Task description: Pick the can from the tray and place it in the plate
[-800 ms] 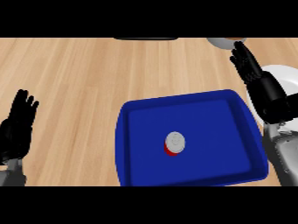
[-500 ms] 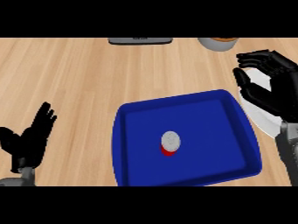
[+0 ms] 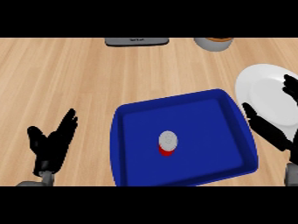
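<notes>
The right hand's black fingers [image 3: 267, 130] are straight and spread wide, holding nothing. That right hand [image 3: 297, 127] hangs at the right edge of the view, partly over the round white plate [image 3: 261, 94] and just beside the right rim of the shallow, dark blue rectangular tray [image 3: 232, 113]. The left hand [image 3: 50, 142] rests low at the left of the view, fingers up and relaxed, well apart from the tray and empty.

The small can with a silver-grey top and red side [image 3: 168, 142] stands upright near the middle of the tray, untouched. The plate lies on the pale wooden table [image 3: 60, 83], just beside the tray's upper right corner.

Risks, as a judgement: the can is narrow and upright, so a sideways brush from spread fingers could tip it and let it roll across the tray floor. The raised tray rim stands between hand and can; a low approach might catch it and shove the tray. The hand also hides part of the plate, which could make the final placement land near the rim.

At the far edge sit a grey flat object [image 3: 137, 41] and a pale cup-like vessel [image 3: 213, 43].
</notes>
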{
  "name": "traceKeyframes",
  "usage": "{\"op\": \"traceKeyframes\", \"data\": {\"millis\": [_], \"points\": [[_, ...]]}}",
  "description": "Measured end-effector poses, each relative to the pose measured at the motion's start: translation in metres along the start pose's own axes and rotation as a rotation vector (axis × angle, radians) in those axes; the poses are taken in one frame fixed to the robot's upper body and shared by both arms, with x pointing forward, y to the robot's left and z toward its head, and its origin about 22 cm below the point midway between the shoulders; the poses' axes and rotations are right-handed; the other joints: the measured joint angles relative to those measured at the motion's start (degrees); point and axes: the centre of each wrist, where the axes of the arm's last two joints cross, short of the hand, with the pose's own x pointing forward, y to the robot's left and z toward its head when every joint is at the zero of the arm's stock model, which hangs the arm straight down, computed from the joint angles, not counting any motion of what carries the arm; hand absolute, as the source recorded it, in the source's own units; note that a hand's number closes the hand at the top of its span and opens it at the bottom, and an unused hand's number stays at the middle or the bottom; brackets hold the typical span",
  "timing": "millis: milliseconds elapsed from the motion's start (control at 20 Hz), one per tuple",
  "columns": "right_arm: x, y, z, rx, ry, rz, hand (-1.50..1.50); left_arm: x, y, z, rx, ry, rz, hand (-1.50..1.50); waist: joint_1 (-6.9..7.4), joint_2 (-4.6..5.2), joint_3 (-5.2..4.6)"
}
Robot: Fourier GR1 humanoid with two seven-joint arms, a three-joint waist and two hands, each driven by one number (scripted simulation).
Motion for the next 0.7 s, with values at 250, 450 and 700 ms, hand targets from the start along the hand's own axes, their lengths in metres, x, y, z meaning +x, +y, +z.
{"op": "traceKeyframes", "data": {"millis": [250,450,700], "points": [[0.021,-0.010,0.049,0.022,-0.003,0.050,-1.50,0.005,-0.013,0.003,-0.032,0.021,-0.009,0.00,1.16,0.13,-0.04],[0.029,-0.019,0.062,0.187,0.066,0.196,-1.50,0.004,-0.019,0.005,-0.042,0.023,-0.015,0.00,1.66,0.22,-0.15],[0.051,-0.020,0.070,0.387,0.155,0.357,-1.50,0.008,-0.021,0.005,-0.056,0.029,-0.016,0.00,2.21,0.33,-0.20]]}}
